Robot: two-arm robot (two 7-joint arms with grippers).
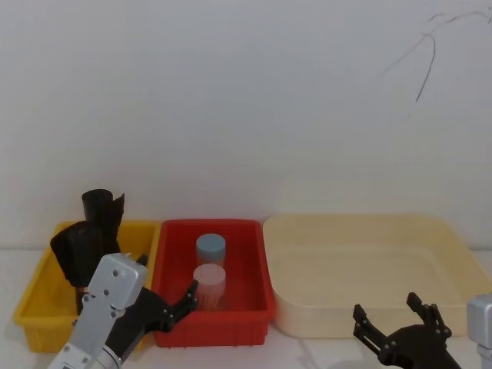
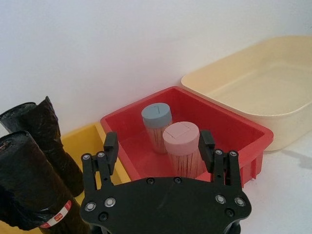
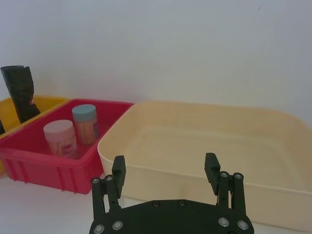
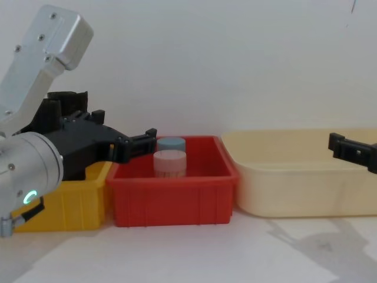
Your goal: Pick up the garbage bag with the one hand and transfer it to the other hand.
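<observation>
Head view: my left claw (image 1: pixel 169 288) hangs wide open where the yellow bin (image 1: pixel 34 319) meets the red bin (image 1: pixel 231 327). The right claw (image 1: pixel 387 307) is also spread wide, in front of the cream tub (image 1: pixel 307 315). Left wrist view: the garbage bag (image 2: pixel 24 180) stands upright in the yellow bin, just beside the left claw.

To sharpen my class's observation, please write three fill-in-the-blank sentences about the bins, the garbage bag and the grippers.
1. The garbage bag stands in a bin coloured ___.
2. The red bin holds ___ jars.
3. The left gripper and right gripper are both ___.
Missing words: yellow; two; open.
</observation>
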